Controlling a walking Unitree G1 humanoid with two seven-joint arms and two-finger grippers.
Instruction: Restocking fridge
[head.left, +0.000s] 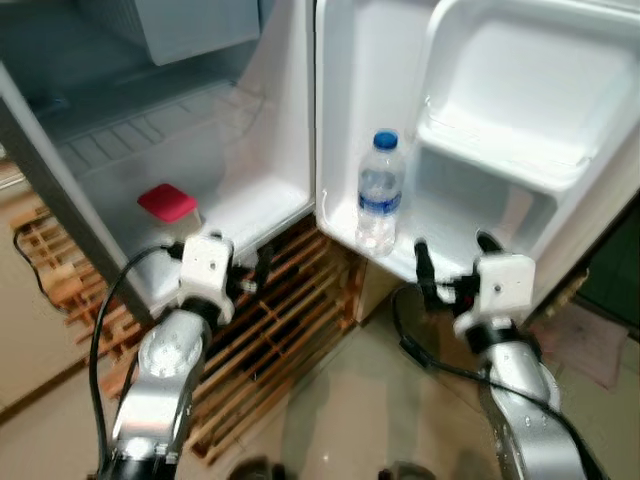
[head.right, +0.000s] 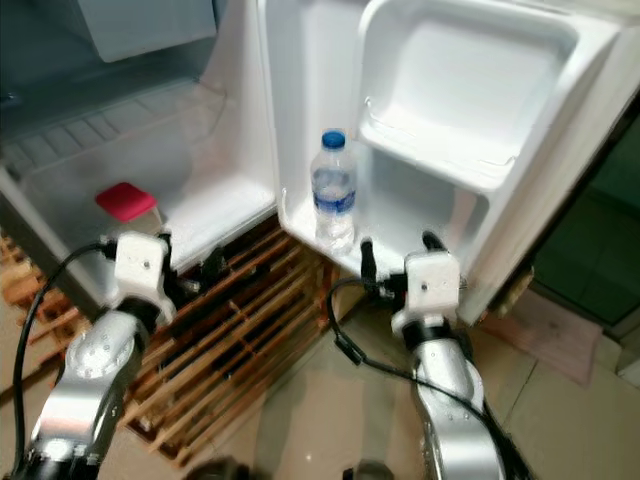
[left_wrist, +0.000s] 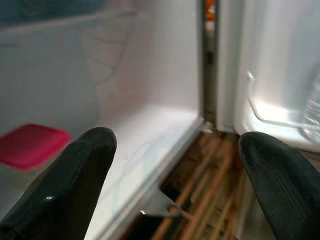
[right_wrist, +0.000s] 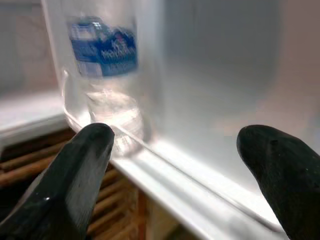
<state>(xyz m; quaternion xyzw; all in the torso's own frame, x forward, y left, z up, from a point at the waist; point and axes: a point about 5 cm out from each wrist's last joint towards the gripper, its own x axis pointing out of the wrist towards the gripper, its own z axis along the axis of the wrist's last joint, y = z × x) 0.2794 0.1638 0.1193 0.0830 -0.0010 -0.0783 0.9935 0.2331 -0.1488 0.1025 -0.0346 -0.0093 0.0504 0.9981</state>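
From left to right I see my left gripper (head.left: 250, 272) spread empty near the red box (head.left: 167, 202) in the fridge, then the upright water bottle (head.left: 380, 192) on the door shelf (head.left: 400, 262), just far-left of my nearer, open right gripper (head.left: 452, 262).

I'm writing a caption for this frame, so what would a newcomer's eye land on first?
Most striking is the clear water bottle with its blue cap and label, standing upright on the bottom shelf of the open fridge door. Next comes the red-lidded container on the floor of the fridge compartment, to the robot's left. Below them, the left end effector and right end effector are both open and hold nothing.
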